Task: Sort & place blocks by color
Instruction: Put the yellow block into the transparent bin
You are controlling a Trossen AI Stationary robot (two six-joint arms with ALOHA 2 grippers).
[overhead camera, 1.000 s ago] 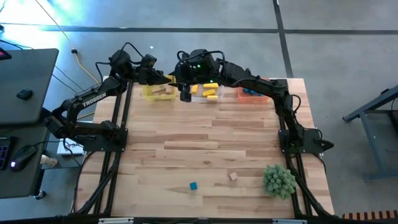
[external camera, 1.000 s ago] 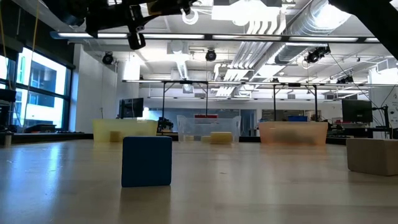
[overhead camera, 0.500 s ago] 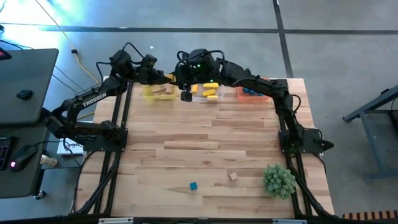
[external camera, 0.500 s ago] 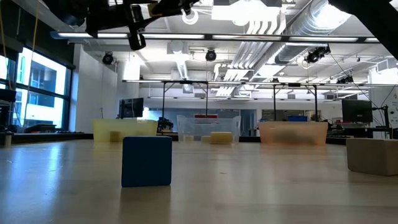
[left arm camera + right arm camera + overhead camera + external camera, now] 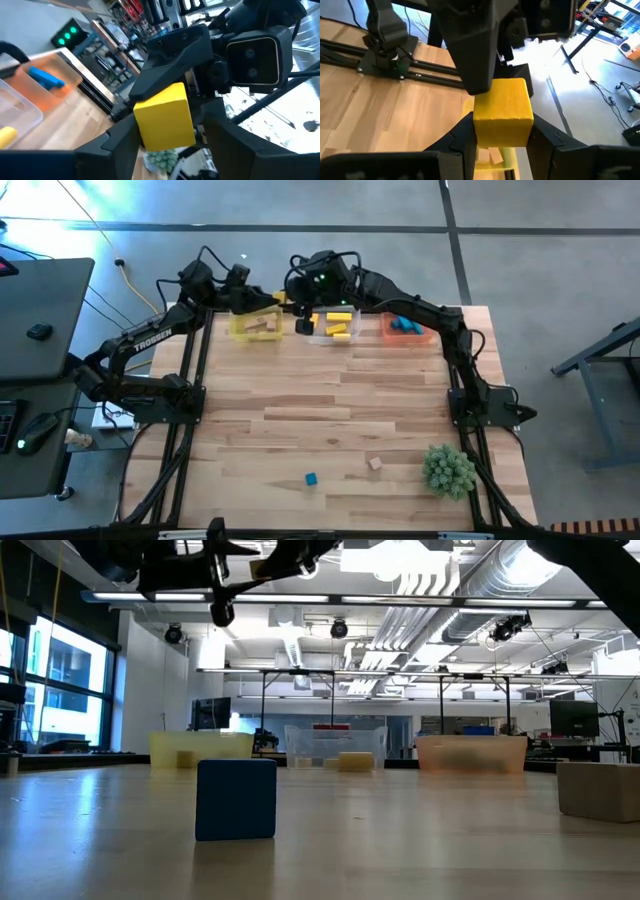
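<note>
Left gripper (image 5: pixel 167 150) up over far edge of table (image 5: pixel 330 410) by yellow tub (image 5: pixel 255 328), fingers spread wide, not gripping the yellow cube (image 5: pixel 501 112) between them. Right gripper (image 5: pixel 500 137) clamped on that cube, near clear tub (image 5: pixel 332 326). Blue cube (image 5: pixel 311 479) and tan cube (image 5: pixel 375 464) loose near front edge, well apart from tubs.
</note>
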